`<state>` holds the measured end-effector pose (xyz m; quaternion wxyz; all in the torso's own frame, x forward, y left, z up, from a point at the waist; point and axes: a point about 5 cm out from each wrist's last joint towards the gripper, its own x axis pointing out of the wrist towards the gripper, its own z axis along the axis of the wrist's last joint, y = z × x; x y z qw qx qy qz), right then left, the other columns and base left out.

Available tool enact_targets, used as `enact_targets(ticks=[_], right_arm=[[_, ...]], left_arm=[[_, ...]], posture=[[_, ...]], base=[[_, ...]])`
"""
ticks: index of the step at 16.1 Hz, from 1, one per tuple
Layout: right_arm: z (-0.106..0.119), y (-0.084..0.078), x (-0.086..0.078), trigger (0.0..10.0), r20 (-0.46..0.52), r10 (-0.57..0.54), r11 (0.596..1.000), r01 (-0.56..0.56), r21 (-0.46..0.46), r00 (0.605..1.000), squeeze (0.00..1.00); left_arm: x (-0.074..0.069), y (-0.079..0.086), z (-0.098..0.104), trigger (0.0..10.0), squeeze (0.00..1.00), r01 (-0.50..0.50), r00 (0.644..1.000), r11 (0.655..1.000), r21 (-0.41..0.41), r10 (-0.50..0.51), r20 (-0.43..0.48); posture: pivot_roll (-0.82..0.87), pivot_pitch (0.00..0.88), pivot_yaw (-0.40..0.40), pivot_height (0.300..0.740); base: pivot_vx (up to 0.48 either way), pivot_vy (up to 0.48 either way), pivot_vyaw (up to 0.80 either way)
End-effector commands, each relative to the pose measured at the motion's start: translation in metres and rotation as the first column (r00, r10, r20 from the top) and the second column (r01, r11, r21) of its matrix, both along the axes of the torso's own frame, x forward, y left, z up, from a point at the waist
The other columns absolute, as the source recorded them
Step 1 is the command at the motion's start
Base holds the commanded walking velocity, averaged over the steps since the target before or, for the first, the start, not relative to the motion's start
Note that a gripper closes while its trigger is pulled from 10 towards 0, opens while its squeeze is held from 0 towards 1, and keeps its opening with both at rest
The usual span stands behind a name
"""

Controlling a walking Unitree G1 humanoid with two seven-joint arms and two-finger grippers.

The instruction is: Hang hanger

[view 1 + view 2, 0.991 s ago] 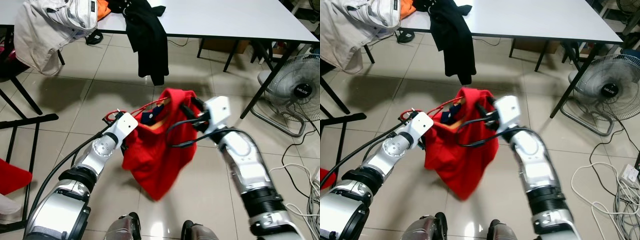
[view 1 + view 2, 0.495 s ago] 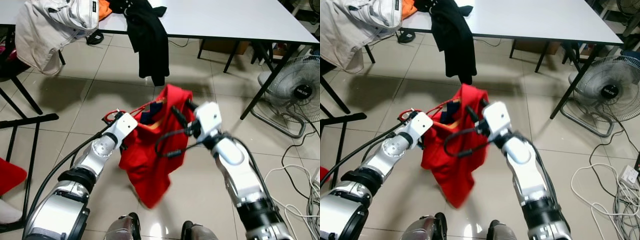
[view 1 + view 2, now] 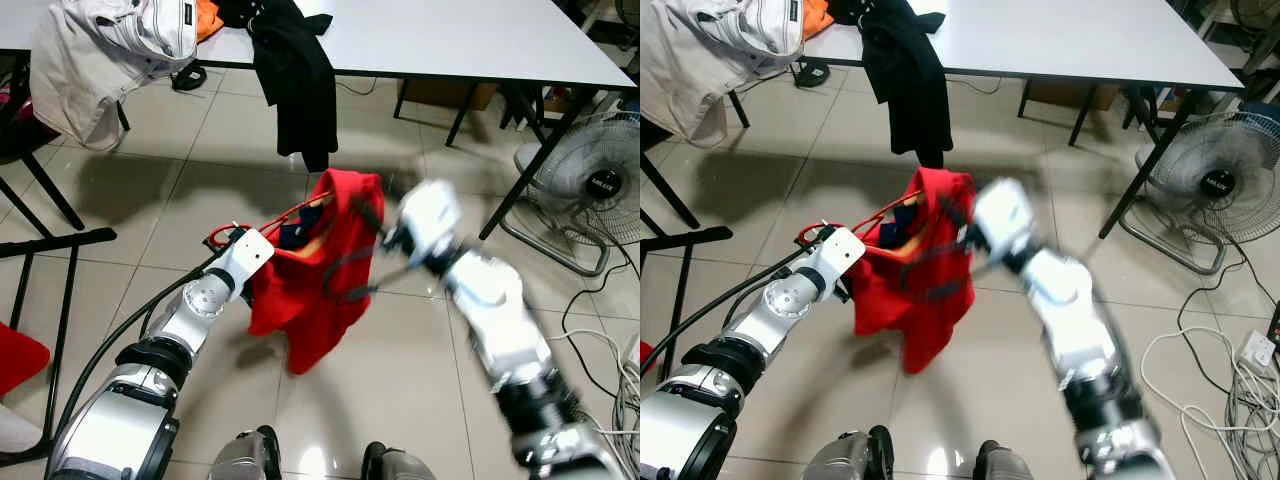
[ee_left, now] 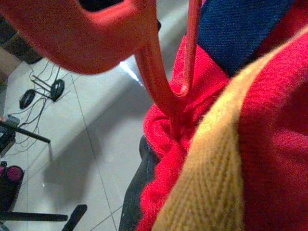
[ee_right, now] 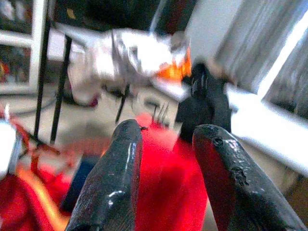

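A red garment (image 3: 310, 290) with a blue and yellow collar hangs on a red hanger (image 3: 285, 213) above the tiled floor. My left gripper (image 3: 232, 245) is shut on the hanger's hook end, at the garment's left side. Its wrist view shows the hanger's neck (image 4: 161, 91) running into the red knit (image 4: 269, 144) close up. My right gripper (image 3: 372, 215) is blurred at the garment's upper right shoulder. In the right wrist view its black fingers (image 5: 113, 183) stand apart, with red cloth (image 5: 163, 192) beyond them.
A white table (image 3: 450, 40) spans the back, with a black garment (image 3: 300, 90) hanging off its edge and a beige jacket (image 3: 100, 60) at its left. A floor fan (image 3: 600, 185) and cables (image 3: 610, 340) are at the right. A black frame (image 3: 50, 245) stands at the left.
My right arm has swung up and to the right and is now blurred. The garment's lower part has swung up with it. The left gripper has held its place.
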<state>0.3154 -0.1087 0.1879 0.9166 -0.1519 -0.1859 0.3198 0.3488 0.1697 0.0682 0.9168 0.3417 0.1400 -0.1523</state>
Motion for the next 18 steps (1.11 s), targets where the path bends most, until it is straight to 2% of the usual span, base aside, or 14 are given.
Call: enact_targets(ticks=[1, 3, 5, 8, 11, 12, 13, 14, 15, 16, 18], right_arm=[[0.005, 0.000, -0.003, 10.0, 0.013, 0.038, 0.999, -0.038, -0.001, 0.999, 0.00], [0.014, 0.001, -0.006, 10.0, 0.003, 0.114, 0.993, -0.114, -0.022, 0.993, 0.00], [0.020, 0.004, -0.009, 10.0, -0.059, 0.219, 0.975, -0.221, -0.024, 0.974, 0.00], [0.021, 0.005, -0.010, 10.0, -0.108, 0.266, 0.964, -0.267, 0.006, 0.958, 0.00], [0.033, 0.011, -0.011, 10.0, -0.041, 0.230, 0.970, -0.226, 0.087, 0.972, 0.00], [0.041, 0.016, -0.007, 10.0, 0.007, 0.148, 0.976, -0.147, 0.159, 0.989, 0.00], [0.041, 0.017, -0.005, 10.0, 0.009, 0.118, 0.976, -0.117, 0.184, 0.993, 0.00], [0.026, 0.015, -0.003, 10.0, -0.053, 0.078, 0.982, -0.068, 0.175, 0.996, 0.00], [0.020, 0.014, -0.003, 10.0, -0.077, 0.063, 0.984, -0.050, 0.170, 0.995, 0.00], [0.013, 0.007, 0.001, 10.0, -0.119, 0.002, 0.979, 0.023, 0.202, 0.993, 0.00], [0.010, 0.000, 0.005, 10.0, -0.139, -0.058, 0.967, 0.090, 0.237, 0.989, 0.00]], left_arm=[[0.003, -0.007, 0.007, 10.0, 0.00, 0.031, 0.999, 0.999, -0.010, -0.030, 0.032], [0.002, -0.007, 0.005, 10.0, 0.00, 0.030, 0.999, 1.000, -0.006, -0.030, 0.025], [0.001, -0.006, 0.003, 10.0, 0.00, 0.028, 1.000, 1.000, 0.000, -0.028, 0.013], [0.001, -0.006, 0.003, 10.0, 0.00, 0.029, 1.000, 1.000, 0.002, -0.029, 0.011], [0.001, -0.005, 0.005, 10.0, 0.00, 0.027, 0.999, 1.000, 0.002, -0.027, 0.022], [0.003, -0.006, 0.008, 10.0, 0.00, 0.011, 0.999, 1.000, 0.006, -0.011, 0.050], [0.004, -0.006, 0.009, 10.0, 0.00, 0.005, 0.998, 1.000, 0.007, -0.006, 0.058], [0.006, -0.007, 0.012, 10.0, 0.00, -0.003, 0.997, 1.000, 0.003, 0.003, 0.077], [0.007, -0.007, 0.014, 10.0, 0.00, -0.004, 0.997, 1.000, -0.003, 0.005, 0.082], [0.008, -0.010, 0.017, 10.0, 0.00, -0.007, 0.995, 0.999, -0.046, 0.011, 0.095], [0.011, -0.010, 0.023, 10.0, 0.00, -0.017, 0.993, 0.994, -0.112, 0.030, 0.116]], posture=[[-0.09, 0.102, -0.043, 0.740], [-0.09, 0.105, -0.044, 0.740], [-0.09, 0.109, -0.046, 0.740], [-0.09, 0.111, -0.047, 0.740], [-0.09, 0.115, -0.040, 0.740], [-0.09, 0.119, -0.034, 0.740], [-0.09, 0.119, -0.034, 0.740], [-0.09, 0.123, -0.028, 0.740], [-0.09, 0.123, -0.028, 0.740], [-0.09, 0.126, -0.024, 0.740], [-0.09, 0.128, -0.020, 0.740]], base=[[0.000, 0.000, 0.00], [0.000, 0.000, 0.00], [0.000, 0.000, 0.00], [0.000, 0.000, 0.00], [0.000, 0.000, 0.00], [0.000, 0.000, 0.00], [0.000, 0.000, 0.00], [0.000, 0.000, 0.00], [0.000, 0.000, 0.00], [0.000, 0.000, 0.00], [0.000, 0.000, 0.00]])
